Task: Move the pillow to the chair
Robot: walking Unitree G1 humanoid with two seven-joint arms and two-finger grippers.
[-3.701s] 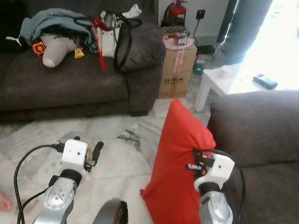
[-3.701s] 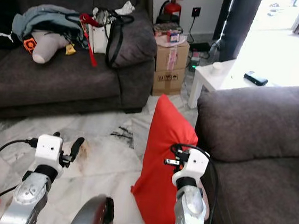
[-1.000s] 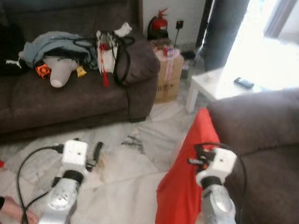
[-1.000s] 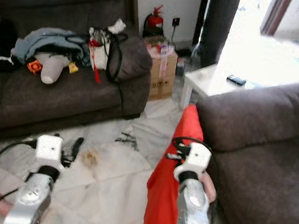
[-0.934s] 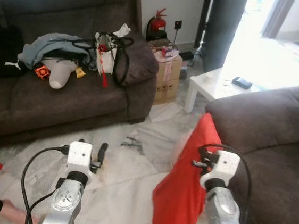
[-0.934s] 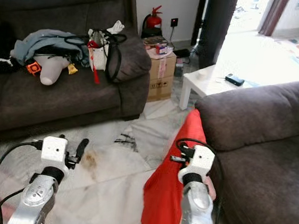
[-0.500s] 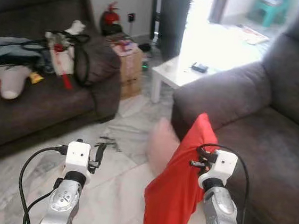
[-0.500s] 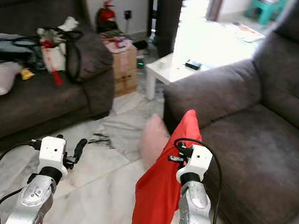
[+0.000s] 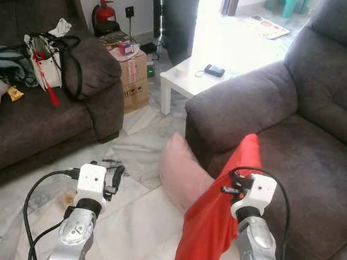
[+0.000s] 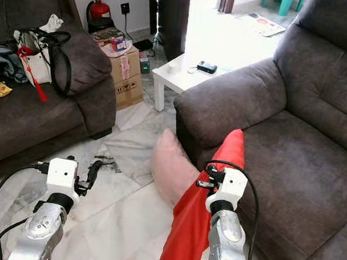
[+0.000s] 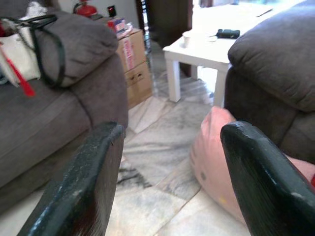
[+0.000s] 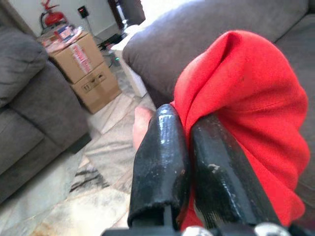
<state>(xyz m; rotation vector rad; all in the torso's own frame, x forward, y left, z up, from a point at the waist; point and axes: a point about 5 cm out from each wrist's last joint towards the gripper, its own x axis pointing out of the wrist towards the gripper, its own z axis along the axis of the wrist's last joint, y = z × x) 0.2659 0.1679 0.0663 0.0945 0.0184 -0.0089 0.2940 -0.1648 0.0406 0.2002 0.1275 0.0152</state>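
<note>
A red pillow [image 9: 213, 221] hangs from my right gripper [image 12: 189, 162], which is shut on its upper edge. It dangles just in front of the seat of a dark grey armchair [image 9: 319, 164], its top corner [image 10: 234, 139] level with the seat cushion. My left gripper [image 11: 167, 177] is open and holds nothing, well above the marble floor on my left. A pale pink pillow [image 9: 181, 171] lies on the floor against the armchair's front, just left of the red one.
A dark grey sofa [image 9: 44, 116] with a bag and clothes stands at the left. A cardboard box [image 9: 129, 69], a fire extinguisher [image 9: 104, 12] and a white low table [image 9: 198, 76] with a phone are at the back. Marble floor [image 9: 133, 219] lies open between my arms.
The camera has turned right, bringing the armchair seat into view and the sofa to the left edge. The red pillow stays gripped and now hangs closer to the seat; the pink pillow has come into view.
</note>
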